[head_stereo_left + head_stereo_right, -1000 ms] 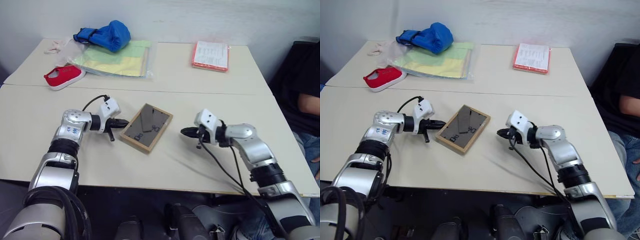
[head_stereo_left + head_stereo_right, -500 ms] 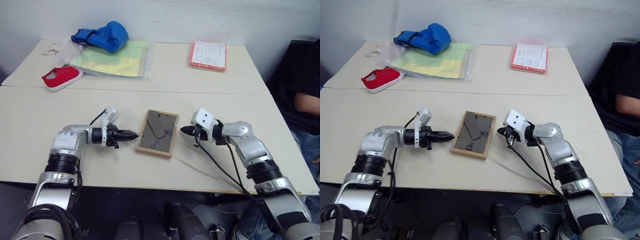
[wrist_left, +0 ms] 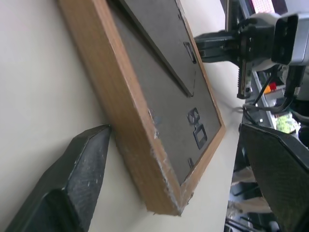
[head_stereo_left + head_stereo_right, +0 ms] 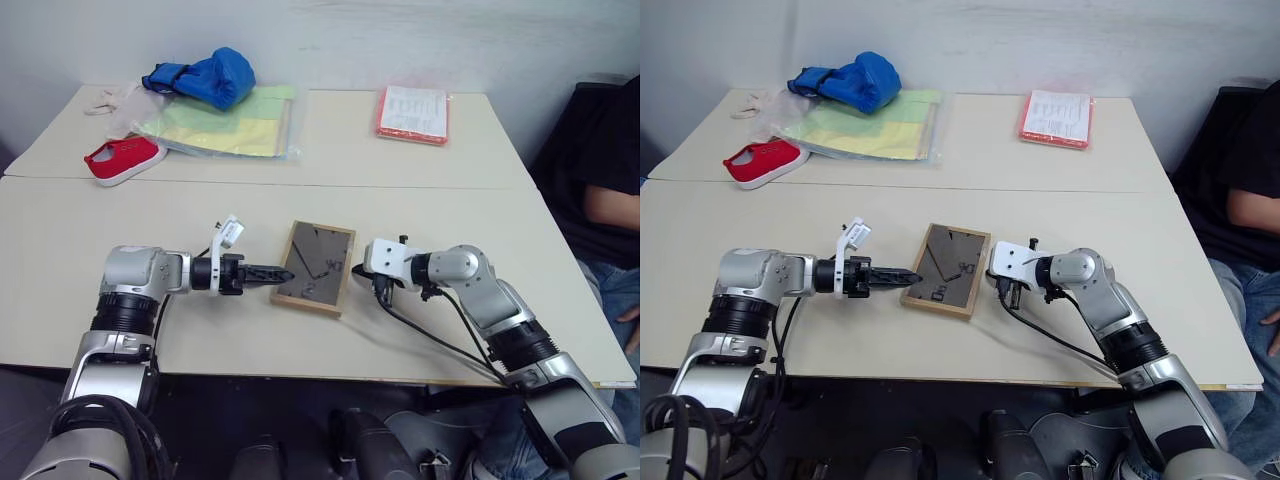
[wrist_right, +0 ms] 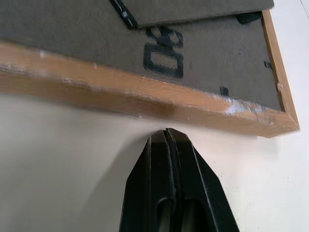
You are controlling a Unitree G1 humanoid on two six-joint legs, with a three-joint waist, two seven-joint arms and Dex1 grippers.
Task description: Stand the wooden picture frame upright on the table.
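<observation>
The wooden picture frame [image 4: 317, 266] lies flat on the table [image 4: 200, 330], dark back panel and stand flap facing up. My left gripper [image 4: 283, 272] is open at the frame's left edge. In the left wrist view one finger [image 3: 77, 179] rests on the table against the wood border [image 3: 130, 121], and the other finger [image 3: 280, 169] is well apart over the frame's far side. My right gripper [image 4: 360, 272] is shut, its tip [image 5: 166, 137] just short of the frame's right border [image 5: 145, 99], holding nothing.
At the back of the table lie a red-edged packet of papers [image 4: 413, 101], yellow-green folders [image 4: 235, 120] with a blue padded item [image 4: 205, 75] on them, and a red shoe [image 4: 122, 156]. A seam [image 4: 420, 186] crosses the table. A person [image 4: 610, 190] sits at the right.
The frame turned from a diagonal to nearly square with the table's edge. My left gripper rolled, opened and came up to its left edge. My right gripper stayed near its right edge.
</observation>
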